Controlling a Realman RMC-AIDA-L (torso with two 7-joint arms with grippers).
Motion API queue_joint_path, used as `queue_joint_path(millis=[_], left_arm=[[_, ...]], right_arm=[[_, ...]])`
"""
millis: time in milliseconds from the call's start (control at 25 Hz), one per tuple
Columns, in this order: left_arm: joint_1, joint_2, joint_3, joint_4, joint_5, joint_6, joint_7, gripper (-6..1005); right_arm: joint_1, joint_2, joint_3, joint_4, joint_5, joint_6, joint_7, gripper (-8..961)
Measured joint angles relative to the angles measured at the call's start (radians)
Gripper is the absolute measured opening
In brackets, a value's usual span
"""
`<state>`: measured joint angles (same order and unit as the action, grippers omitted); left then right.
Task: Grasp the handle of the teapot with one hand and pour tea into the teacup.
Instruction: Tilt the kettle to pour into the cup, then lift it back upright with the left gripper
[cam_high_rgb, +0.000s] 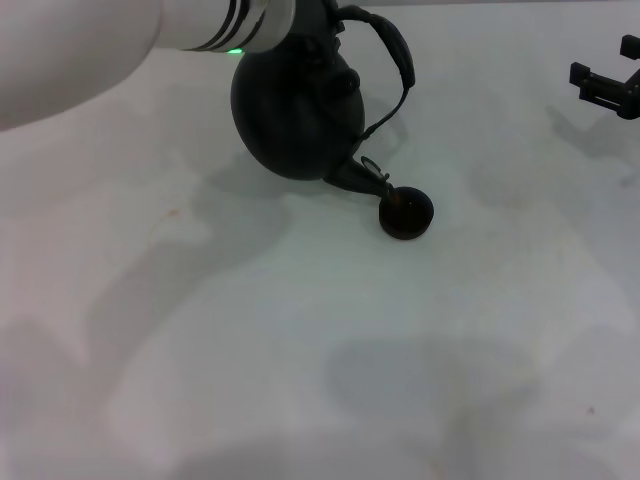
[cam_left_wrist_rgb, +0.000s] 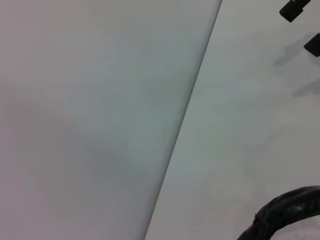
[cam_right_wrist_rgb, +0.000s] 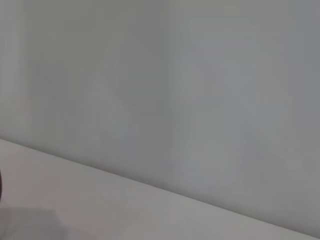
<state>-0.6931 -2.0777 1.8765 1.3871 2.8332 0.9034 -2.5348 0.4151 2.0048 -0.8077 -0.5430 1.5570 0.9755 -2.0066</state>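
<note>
Above the teacup (cam_high_rgb: 405, 213), the tilted teapot (cam_high_rgb: 295, 115) hangs; left jaws' state unclear.

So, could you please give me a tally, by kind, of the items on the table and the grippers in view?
Teapots: 1, the teapot, tilted with its spout over the cup, its handle arching above.
Teacups: 1, the teacup, on the table.
Grippers: 2, the left gripper at the handle and the right gripper parked far right.
Total: 4
</note>
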Motion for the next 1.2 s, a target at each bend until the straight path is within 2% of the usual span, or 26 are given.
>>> queue_joint_path(millis=[560, 1200], left_arm=[[-0.046, 0.001, 0.002, -0.043, 0.0, 0.002, 0.017, 119], [-0.063, 0.001, -0.002, -0.06, 0.0, 0.002, 0.022, 119]], right_arm=[[0.001, -0.001, 0.002, 0.0, 0.001, -0.005, -0.002, 844], [0.002, -0.002, 0.002, 0.0, 0.002, -0.018, -0.001, 845]])
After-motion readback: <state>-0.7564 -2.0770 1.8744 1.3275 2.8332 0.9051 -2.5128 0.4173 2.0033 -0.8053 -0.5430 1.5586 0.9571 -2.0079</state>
